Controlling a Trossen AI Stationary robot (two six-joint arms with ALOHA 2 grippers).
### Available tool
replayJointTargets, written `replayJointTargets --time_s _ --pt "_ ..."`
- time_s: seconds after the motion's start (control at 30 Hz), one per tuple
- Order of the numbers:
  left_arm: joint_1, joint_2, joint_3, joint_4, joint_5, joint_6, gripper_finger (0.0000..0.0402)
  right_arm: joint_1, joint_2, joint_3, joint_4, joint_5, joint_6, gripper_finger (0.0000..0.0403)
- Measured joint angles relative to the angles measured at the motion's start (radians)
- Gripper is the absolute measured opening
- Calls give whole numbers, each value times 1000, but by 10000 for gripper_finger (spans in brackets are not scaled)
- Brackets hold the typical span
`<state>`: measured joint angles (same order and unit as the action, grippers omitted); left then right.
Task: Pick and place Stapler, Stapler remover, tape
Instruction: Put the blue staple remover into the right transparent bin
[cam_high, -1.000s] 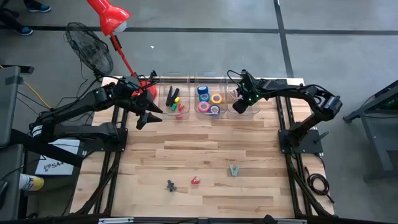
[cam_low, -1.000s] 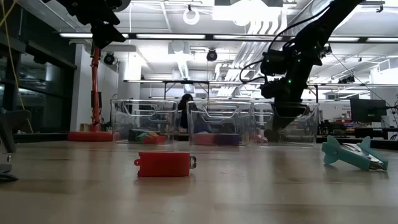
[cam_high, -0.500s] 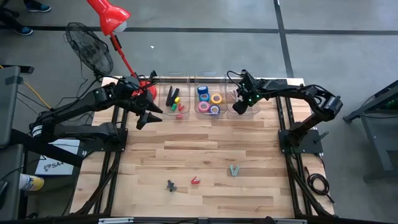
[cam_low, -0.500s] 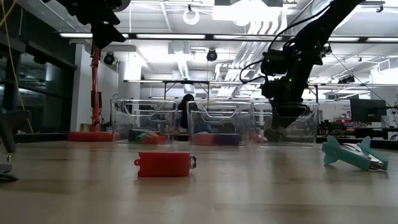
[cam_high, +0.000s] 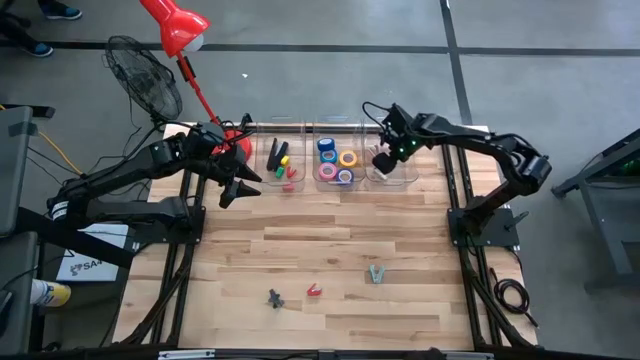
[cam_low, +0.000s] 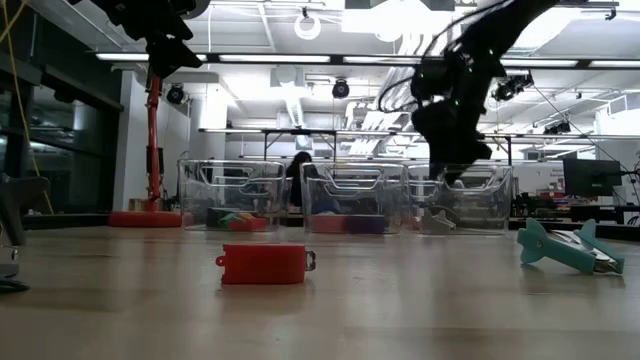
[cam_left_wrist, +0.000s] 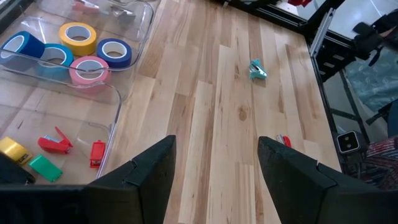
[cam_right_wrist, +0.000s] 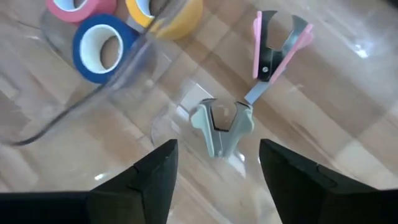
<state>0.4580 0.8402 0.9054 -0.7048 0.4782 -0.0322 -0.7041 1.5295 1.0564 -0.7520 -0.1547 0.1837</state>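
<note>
Hovering over the right-hand clear bin (cam_high: 392, 172), the right gripper (cam_right_wrist: 214, 186) is seen with jaws spread and empty; a grey staple remover (cam_right_wrist: 221, 127) and a pink staple remover (cam_right_wrist: 273, 43) lie inside. The left gripper (cam_left_wrist: 214, 180) is held spread above the worktop (cam_high: 340, 260).

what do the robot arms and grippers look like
Both arms are dark, near black, built of slim jointed segments. The left gripper and right gripper end in two flat, black, tapered fingers. Thin black cables loop along the right arm, with a small green light at its wrist.
</note>
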Motion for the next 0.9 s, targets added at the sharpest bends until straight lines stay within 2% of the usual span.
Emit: replayJointTargets --time_s 0.17,0.4,0.57,0.9 --pt "0 0 0 0 0 0 223 58 0 134 -185 76 79 218" --pt "0 0 0 0 0 0 223 186 0 262 -331 123 304 218" --pt "0 0 0 0 0 0 223 329 0 270 -338 152 489 218" --pt "0 0 0 0 0 0 223 655 0 270 -358 337 954 218"
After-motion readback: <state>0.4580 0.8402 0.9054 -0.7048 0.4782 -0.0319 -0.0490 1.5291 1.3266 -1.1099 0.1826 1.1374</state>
